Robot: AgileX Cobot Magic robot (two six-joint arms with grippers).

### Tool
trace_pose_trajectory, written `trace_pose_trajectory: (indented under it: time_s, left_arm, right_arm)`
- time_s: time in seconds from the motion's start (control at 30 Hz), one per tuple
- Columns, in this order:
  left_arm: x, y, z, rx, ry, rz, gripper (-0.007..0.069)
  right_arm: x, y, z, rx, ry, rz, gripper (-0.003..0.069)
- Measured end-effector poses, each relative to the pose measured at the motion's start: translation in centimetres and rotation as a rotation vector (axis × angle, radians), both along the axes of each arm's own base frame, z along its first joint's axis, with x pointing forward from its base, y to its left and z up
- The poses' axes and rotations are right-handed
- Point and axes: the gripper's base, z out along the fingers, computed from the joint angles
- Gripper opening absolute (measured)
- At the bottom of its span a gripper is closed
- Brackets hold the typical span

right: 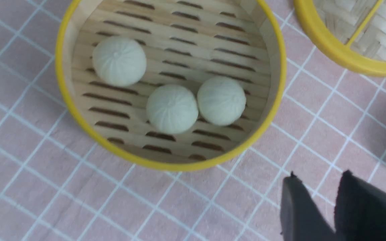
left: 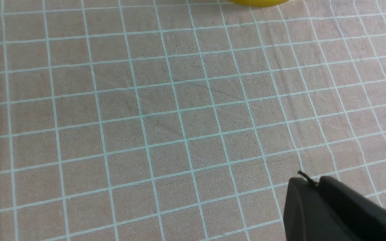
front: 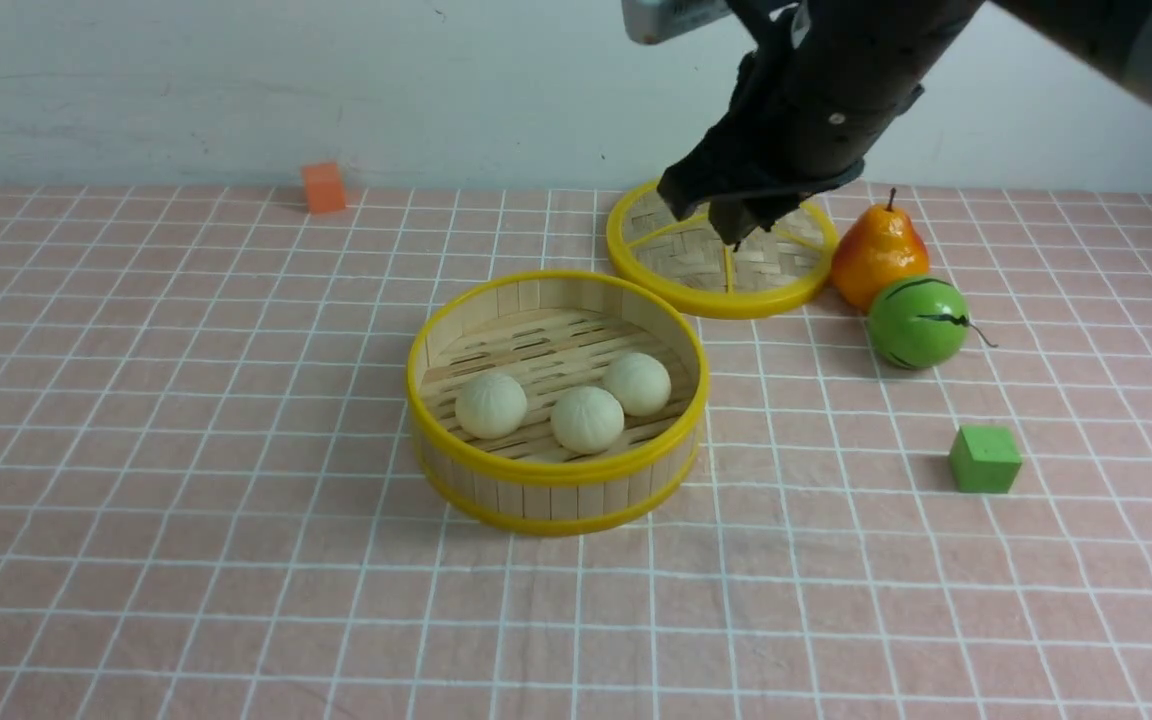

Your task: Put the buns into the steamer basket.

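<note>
Three buns [front: 587, 419]: all sitting inside the steamer basket [front: 556, 468], centre of the front view.
Right gripper [front: 736, 232]: hanging to the upper right of them, well clear, jaws slightly parted, nothing held.
Left gripper [left: 314, 184]: pinched closed, empty, above the checked tablecloth [left: 146, 134].

— Where do the buns [front: 587, 419] sit?
— All three in the basket [front: 556, 495], middle of the cloth [front: 186, 560]; two side by side, one apart to the left.
— And around it?
— The lid [front: 681, 290] lies behind-right, the pear [front: 878, 255] just right of it, the melon [front: 918, 322] just before the pear; one cube [front: 984, 459] nearer on the right, a second cube [front: 323, 187] far back left.
</note>
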Motion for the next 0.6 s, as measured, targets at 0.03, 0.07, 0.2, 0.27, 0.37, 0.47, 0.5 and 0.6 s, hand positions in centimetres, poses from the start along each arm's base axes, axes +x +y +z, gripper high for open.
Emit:
trace_pose_trajectory:
  time_s: [0.03, 0.07, 0.2, 0.27, 0.37, 0.47, 0.5, 0.6]
  left_arm:
    - [0.0, 0.0, 0.0, 0.000, 0.000, 0.000, 0.0039]
    - [0.0, 0.0, 0.0, 0.000, 0.000, 0.000, 0.0040]
    - [0.0, 0.0, 0.0, 0.000, 0.000, 0.000, 0.0047]
    - [0.0, 0.0, 0.0, 0.000, 0.000, 0.000, 0.0050]
    - [0.0, 0.0, 0.0, 0.000, 0.000, 0.000, 0.0054]
    - [0.0, 0.0, 0.0, 0.000, 0.000, 0.000, 0.0057]
    - [0.0, 0.0, 0.0, 0.000, 0.000, 0.000, 0.0057]
    - [0.0, 0.0, 0.0, -0.001, -0.001, 0.000, 0.0058]
  right_arm:
    - [-0.8, -0.3, 0.8, 0.011, -0.003, 0.017, 0.0099]
    - [-1.8, -0.6, 1.6, 0.023, -0.009, 0.035, 0.0053]
    - [-6.3, -2.6, 4.1, 0.087, -0.044, 0.080, -0.0020]
    - [-8.0, -3.4, 4.5, 0.119, -0.077, 0.084, -0.0020]
    - [-12.0, -5.7, 5.7, 0.188, -0.198, 0.081, -0.0020]
    - [-16.2, -8.0, 5.2, 0.258, -0.308, 0.071, -0.0020]
    - [-17.1, -8.5, 4.8, 0.274, -0.330, 0.068, -0.0020]
    - [-19.5, -9.9, 3.6, 0.300, -0.377, 0.062, -0.0018]
